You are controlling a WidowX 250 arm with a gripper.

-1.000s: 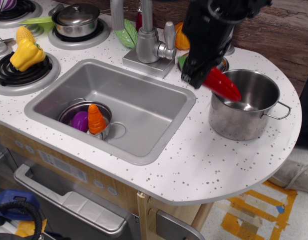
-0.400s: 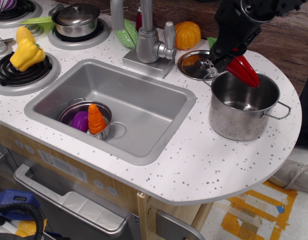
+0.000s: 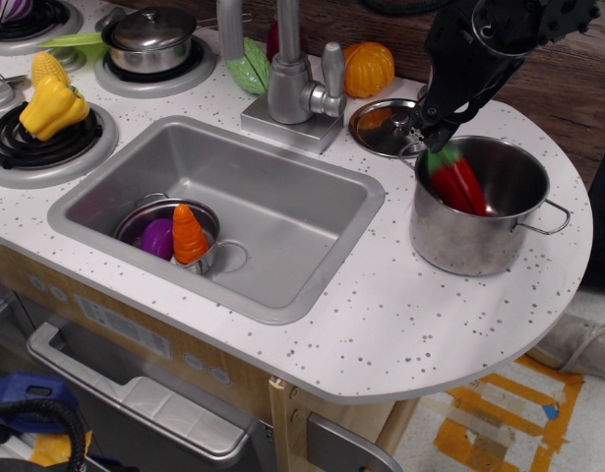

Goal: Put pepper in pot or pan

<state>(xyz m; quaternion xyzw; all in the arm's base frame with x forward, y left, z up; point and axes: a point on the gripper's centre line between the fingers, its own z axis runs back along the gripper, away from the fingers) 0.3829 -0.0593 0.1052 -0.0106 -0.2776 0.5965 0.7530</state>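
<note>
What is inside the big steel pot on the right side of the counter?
The red pepper lies inside the pot, leaning on the left inner wall, green stem up near the gripper. The near wall hides the pot's floor and the pepper's tip. Whether the gripper grips the stem is unclear.

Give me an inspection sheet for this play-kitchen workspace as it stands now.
Surface: speckled white counter with a steel sink and burners at the left.
Job's things: red pepper lies inside the big pot, stem end up near the rim.
Clutter: small pot in the sink holding a carrot and a purple piece; yellow pepper on a burner; lidded pot at the back; loose lid beside the faucet; orange pumpkin.
Grippers: gripper sits over the big pot's rim, just above the pepper's stem; contact unclear.
Cables: black hose at lower left.
Surroundings: wood wall behind, yellow floor tape.
</note>
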